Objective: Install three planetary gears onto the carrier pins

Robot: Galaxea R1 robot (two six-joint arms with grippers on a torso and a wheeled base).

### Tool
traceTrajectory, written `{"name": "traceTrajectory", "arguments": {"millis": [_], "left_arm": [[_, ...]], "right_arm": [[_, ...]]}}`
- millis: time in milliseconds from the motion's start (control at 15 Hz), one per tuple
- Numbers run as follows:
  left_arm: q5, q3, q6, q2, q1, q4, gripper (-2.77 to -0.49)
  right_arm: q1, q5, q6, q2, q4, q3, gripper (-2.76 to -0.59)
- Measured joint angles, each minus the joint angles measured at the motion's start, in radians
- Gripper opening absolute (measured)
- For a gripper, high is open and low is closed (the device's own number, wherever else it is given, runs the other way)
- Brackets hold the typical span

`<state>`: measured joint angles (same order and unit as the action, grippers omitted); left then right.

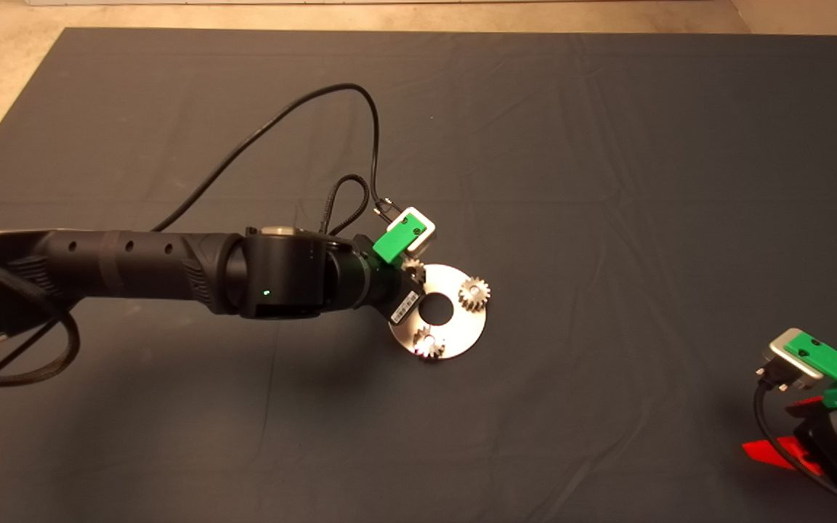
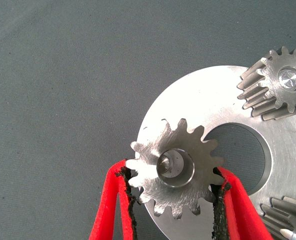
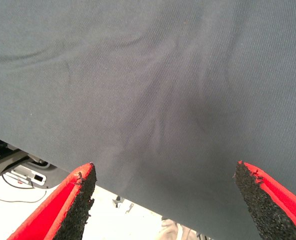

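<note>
Now left gripper [image 2: 173,192] pinches the third gear [image 2: 177,170] between its pads, over a carrier pin [image 2: 166,161] on the disc [image 2: 208,112]. Centre bore on pin, lower straight. Right gripper [image 3: 163,200] idle, spread wide.

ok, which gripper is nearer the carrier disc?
Left. The left gripper is over the carrier disc, its fingers holding a gear above it. The right gripper is parked at the mat's lower right.

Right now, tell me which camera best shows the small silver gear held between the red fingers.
The left wrist view: the small silver gear is near the middle of the picture, gripped by the left gripper over a pin on the shiny metal disc. The head view mostly hides it behind the arm. The right wrist view shows no gear.
</note>
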<state>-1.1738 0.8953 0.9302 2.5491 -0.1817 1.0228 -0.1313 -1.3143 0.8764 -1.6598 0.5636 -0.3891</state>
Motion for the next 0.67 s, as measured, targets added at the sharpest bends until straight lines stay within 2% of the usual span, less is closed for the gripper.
{"name": "traceTrajectory", "arguments": {"millis": [400, 533, 667], "left_arm": [[0.010, 0.002, -0.004, -0.011, 0.000, 0.001, -2.66], [0.027, 0.005, -0.005, -0.029, 0.001, -0.001, -2.66], [0.032, 0.005, -0.005, -0.040, 0.000, -0.001, -2.67]], "right_arm": [[0.000, 0.000, 0.000, 0.000, 0.000, 0.000, -1.31], [0.000, 0.000, 0.000, 0.000, 0.000, 0.000, -1.31], [0.000, 0.001, 0.000, -0.002, 0.000, 0.000, -1.31]]}}
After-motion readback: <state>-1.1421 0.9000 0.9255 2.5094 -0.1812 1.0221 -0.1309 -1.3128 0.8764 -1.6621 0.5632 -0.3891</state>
